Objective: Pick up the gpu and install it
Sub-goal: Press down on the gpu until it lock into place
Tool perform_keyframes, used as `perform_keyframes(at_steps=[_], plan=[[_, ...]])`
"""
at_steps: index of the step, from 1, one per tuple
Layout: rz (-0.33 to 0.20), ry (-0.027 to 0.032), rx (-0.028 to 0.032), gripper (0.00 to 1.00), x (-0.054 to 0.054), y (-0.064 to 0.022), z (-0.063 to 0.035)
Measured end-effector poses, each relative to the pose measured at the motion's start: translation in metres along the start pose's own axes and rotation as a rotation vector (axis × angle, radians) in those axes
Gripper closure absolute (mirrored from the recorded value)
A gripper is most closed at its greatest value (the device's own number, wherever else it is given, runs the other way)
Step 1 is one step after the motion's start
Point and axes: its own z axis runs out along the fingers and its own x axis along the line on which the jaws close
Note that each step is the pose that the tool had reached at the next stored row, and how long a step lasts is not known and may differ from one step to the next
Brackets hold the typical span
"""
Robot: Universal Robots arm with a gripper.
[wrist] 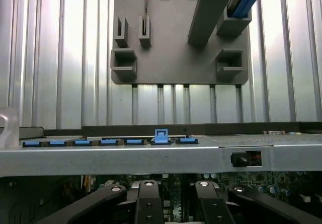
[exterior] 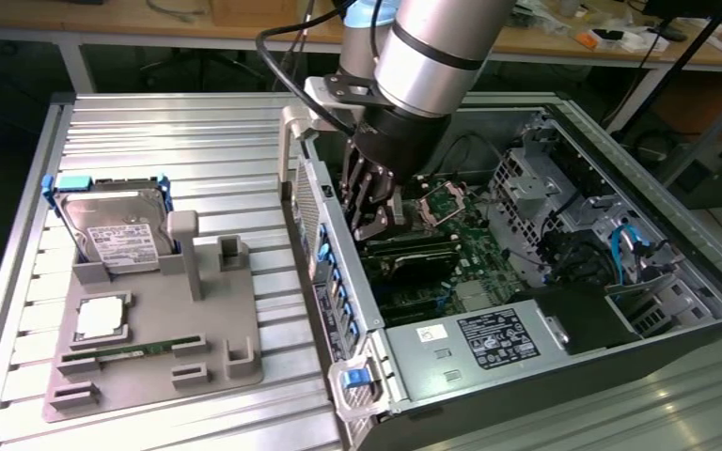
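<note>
the claw (exterior: 378, 224) hangs straight down inside the open computer case (exterior: 681, 310), just inside the case's wall on the exterior view's left. it is empty, beside the gpu (exterior: 387, 210), which stands on edge; only the green board shows between the dark fingers (exterior: 364, 193). in the wrist view the claw (wrist: 174, 209) sits low behind that wall, its black fingers (wrist: 148, 204) drawn in toward each other.

under the gpu lies the green motherboard (exterior: 468, 254); whether the card touches it cannot be told. toward the exterior view's right are the drive cage and cables with blue leads. near the front of the case is a silver-grey metal box with a large black label and a small white one (exterior: 493, 338).

along the case wall runs a row of blue tabs, with one blue latch (exterior: 357, 379) (wrist: 161, 136) standing up.

beyond the wall, on the ribbed metal tabletop (exterior: 185, 141), a grey holder tray (exterior: 217, 348) lies well apart from the claw. it carries a silver hard drive (exterior: 117, 230) leaning in a blue-edged frame, a square chip (exterior: 98, 318) and a narrow memory stick (exterior: 129, 352). the tray's upright posts (exterior: 183, 249) stand bare.
</note>
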Motion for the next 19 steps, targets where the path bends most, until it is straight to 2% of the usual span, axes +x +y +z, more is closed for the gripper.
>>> perform_keyframes(at_steps=[17,19], plan=[[0.0,0.0,0.0,0.68,0.0041,0.0014,0.0004],[0.0,0.0001,-0.0001,0.56,0.0041,0.0014,0.0004]])
